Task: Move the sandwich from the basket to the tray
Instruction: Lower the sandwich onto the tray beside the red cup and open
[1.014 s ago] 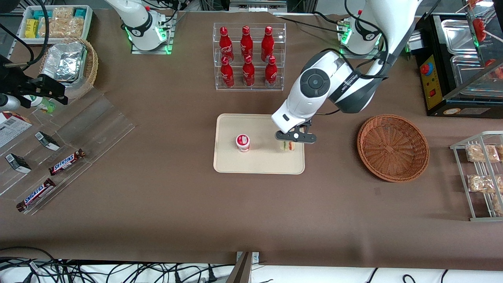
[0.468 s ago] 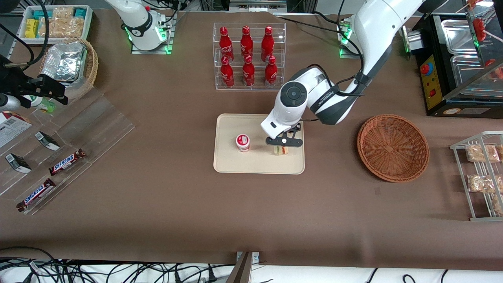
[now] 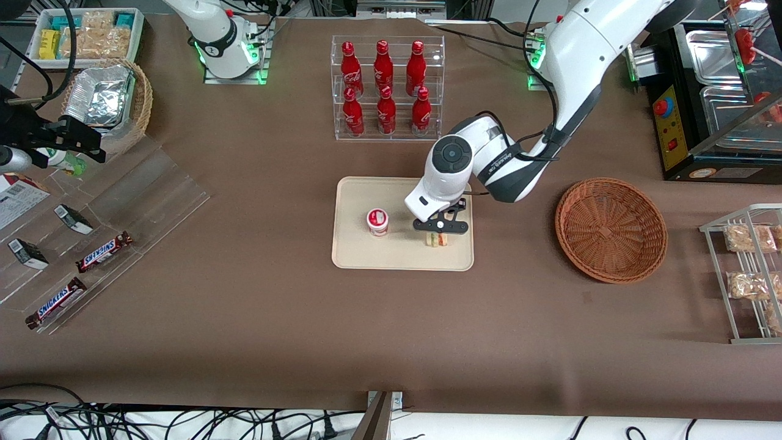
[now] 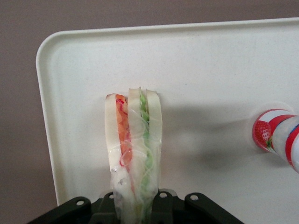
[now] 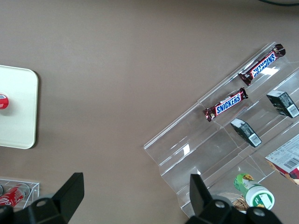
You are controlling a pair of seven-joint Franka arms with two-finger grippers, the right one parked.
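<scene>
The sandwich point(image 3: 437, 239), a wrapped wedge of white bread with red, orange and green filling, stands on edge at the tray point(image 3: 403, 256), near the rim that faces the basket point(image 3: 611, 229). My left gripper point(image 3: 440, 227) is directly above it and shut on its upper end. In the left wrist view the sandwich point(image 4: 133, 140) runs out from the gripper point(image 4: 135, 207) over the cream tray point(image 4: 210, 70). Whether its lower edge touches the tray I cannot tell. The reddish-brown wicker basket holds nothing and lies toward the working arm's end of the table.
A small red-and-white cup point(image 3: 377, 221) stands on the tray beside the sandwich. A clear rack of red bottles point(image 3: 385, 88) stands farther from the front camera than the tray. A wire rack of packaged snacks point(image 3: 748, 269) sits past the basket.
The gripper has come down with the sandwich and shifted across the tray, nearer to the front camera and a little toward the cup. The arm's wrist has lowered.
</scene>
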